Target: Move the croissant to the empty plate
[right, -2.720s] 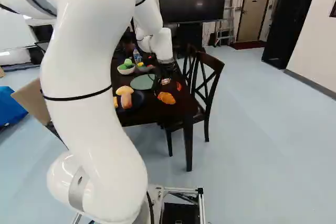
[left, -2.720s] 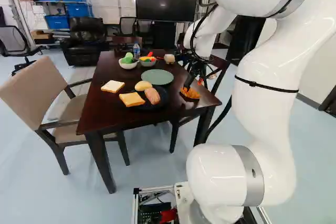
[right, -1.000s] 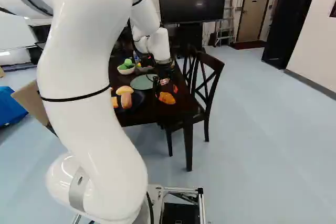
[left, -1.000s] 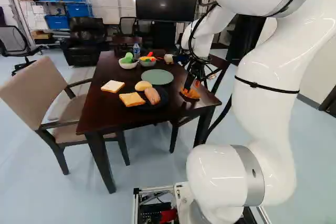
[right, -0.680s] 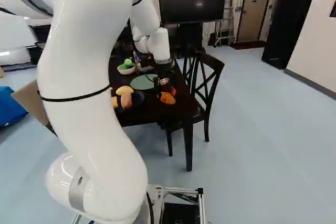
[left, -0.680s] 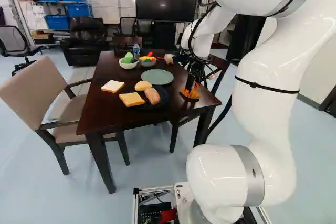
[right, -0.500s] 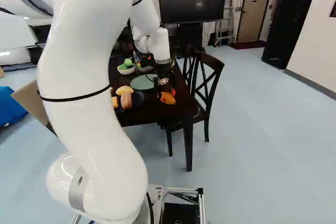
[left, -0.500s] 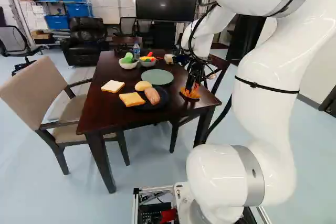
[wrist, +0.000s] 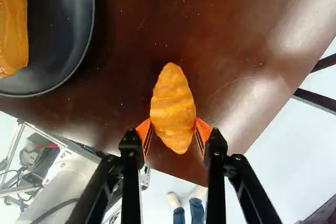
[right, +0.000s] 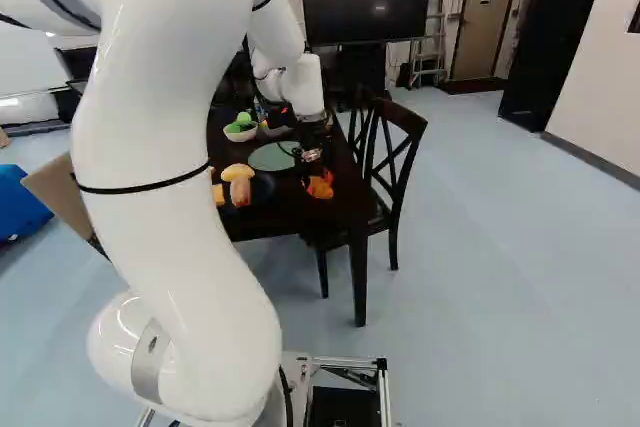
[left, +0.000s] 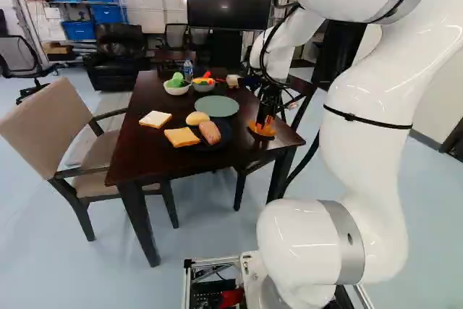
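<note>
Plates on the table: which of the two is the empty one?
The green plate, the farther of the two: nothing lies on it, while the black plate carries a long brown roll.

From where I'm standing, the left base view looks out from behind and left of the thick, glossy white arm (left: 369, 128), facing ahead and slightly down over the dark brown wooden table (left: 130, 155), with the beige upholstered chair (left: 54, 124) on its left side. The right base view sits behind the arm's other side, facing the same way, and takes in the black lattice-backed chair (right: 402, 114). Both share the table, the flat round green plate (left: 217, 106) and, farther off, the wide black television (left: 228, 1). The wrist view looks down from close above the ridged orange-brown croissant (wrist: 172, 106); the round black plate (wrist: 56, 72) also shows in both base views.
</note>
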Controlling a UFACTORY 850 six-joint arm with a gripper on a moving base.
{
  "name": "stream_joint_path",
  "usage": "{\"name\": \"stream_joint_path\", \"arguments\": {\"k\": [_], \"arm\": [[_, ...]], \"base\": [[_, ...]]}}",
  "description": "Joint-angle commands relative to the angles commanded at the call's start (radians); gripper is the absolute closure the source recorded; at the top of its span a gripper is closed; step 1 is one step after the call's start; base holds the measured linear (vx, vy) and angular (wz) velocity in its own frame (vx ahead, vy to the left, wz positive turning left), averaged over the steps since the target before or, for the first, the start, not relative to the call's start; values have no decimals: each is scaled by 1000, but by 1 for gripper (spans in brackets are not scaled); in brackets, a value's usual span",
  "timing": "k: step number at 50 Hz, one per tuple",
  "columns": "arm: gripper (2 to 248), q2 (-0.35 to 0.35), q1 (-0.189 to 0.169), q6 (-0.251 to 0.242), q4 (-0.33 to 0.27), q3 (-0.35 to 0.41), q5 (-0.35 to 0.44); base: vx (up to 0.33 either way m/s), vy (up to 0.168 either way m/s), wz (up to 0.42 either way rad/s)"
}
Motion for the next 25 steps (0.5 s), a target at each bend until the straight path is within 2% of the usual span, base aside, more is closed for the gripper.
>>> {"name": "stream_joint_path", "arguments": {"k": [3, 4, 25], "arm": [[119, 0, 0, 0, 0, 0, 0], [130, 0, 0, 0, 0, 0, 0], [129, 0, 0, 0, 0, 0, 0]], "base": [[0, 0, 0], [0, 0, 0], [0, 0, 0]]}}
